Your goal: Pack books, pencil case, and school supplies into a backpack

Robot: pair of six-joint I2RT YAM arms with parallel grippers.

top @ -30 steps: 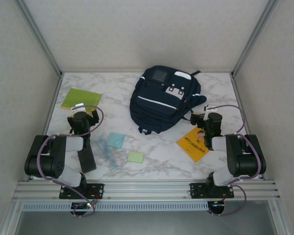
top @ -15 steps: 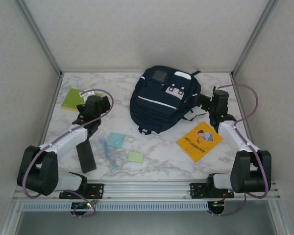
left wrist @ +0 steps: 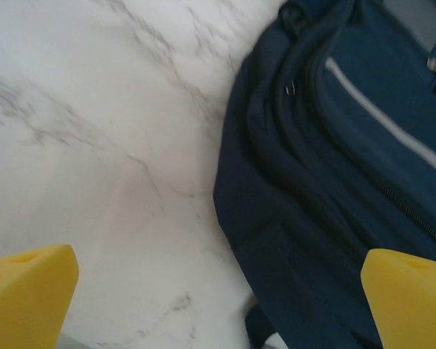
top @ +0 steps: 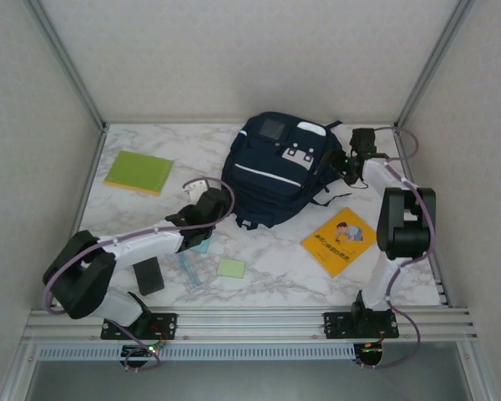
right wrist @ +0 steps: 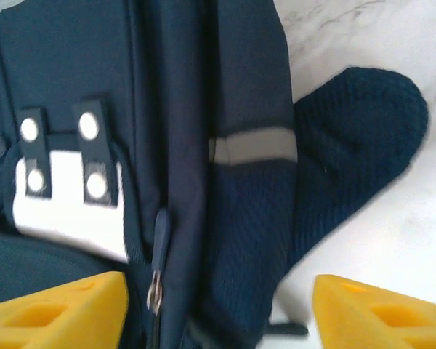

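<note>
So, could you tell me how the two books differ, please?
The yellow-green book has a plain cover; the orange-yellow book carries dark print and a picture. The yellow-green book lies left of the backpack, the orange-yellow book to its right, further forward. Both lie flat on the table, unpacked.

Backpack (top: 280,171) at table (top: 275,271) centre-back, one book (top: 139,171) left of it, second book (top: 340,241) right-front, pad (top: 230,267) front-left

arms (top: 142,244): black joints, white links | cables (top: 202,180): mauve, looped | claw fingers (left wrist: 25,291): yellow, wedge-shaped, blunt-tipped
</note>
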